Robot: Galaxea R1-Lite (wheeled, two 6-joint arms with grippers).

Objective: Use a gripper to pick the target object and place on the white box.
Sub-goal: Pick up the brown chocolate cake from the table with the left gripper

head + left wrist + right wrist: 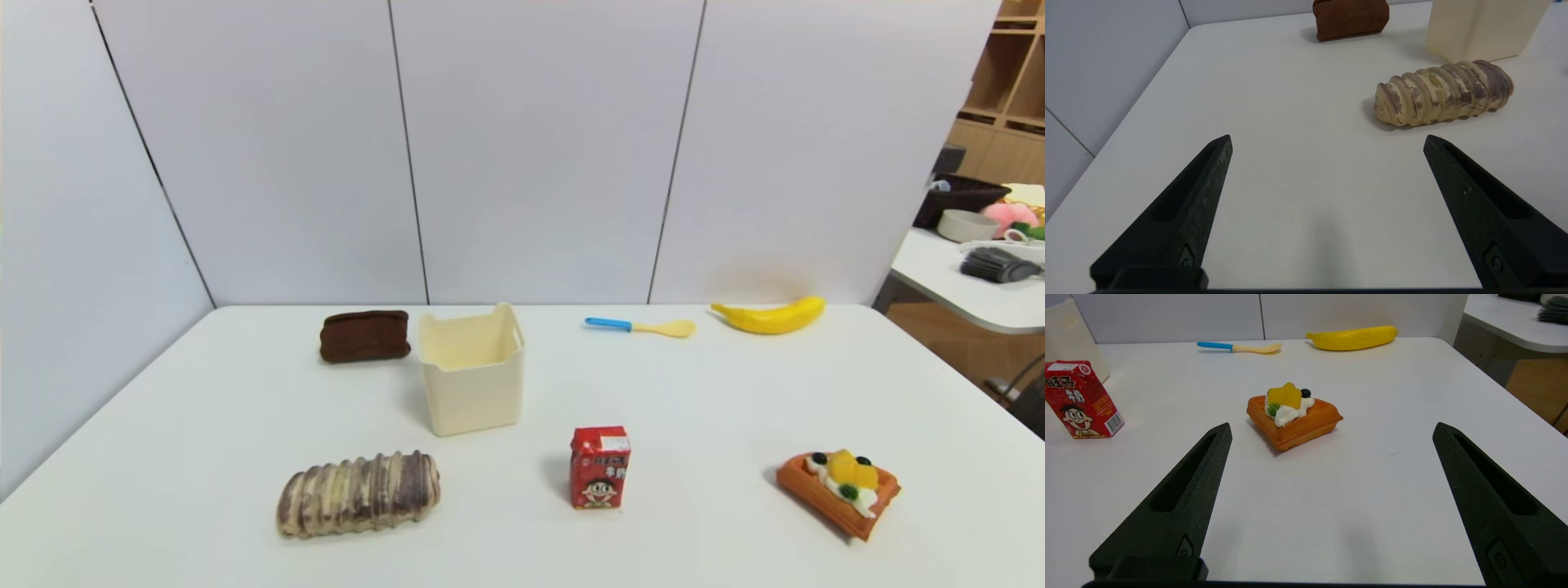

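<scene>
**A:** White table [204,408], grey wall panels behind it. Where is the thing we must pick?

**B:** The brown block [365,336] lies at the far left part of the table, just beside the white box [473,371], on the box's left side, not touching it. Its long axis runs left to right, along the back wall.

**A:** And which arm is nearer?

**B:** The left gripper [1327,141], I think. In its wrist view the block [1350,18] is far ahead and a little toward the box [1484,28], with the striped bread loaf [1443,93] lying between, slightly aside. The right gripper [1331,430] looks at the waffle [1294,418] and the milk carton [1079,400]; the block does not appear there.

**A:** Are the 2 grippers holding something?

**B:** No. Both stand wide open over bare table, with nothing between the fingers.

**A:** So the reach?

**B:** In my judgement, forward past the loaf, then closing across the short side of the block.
</scene>
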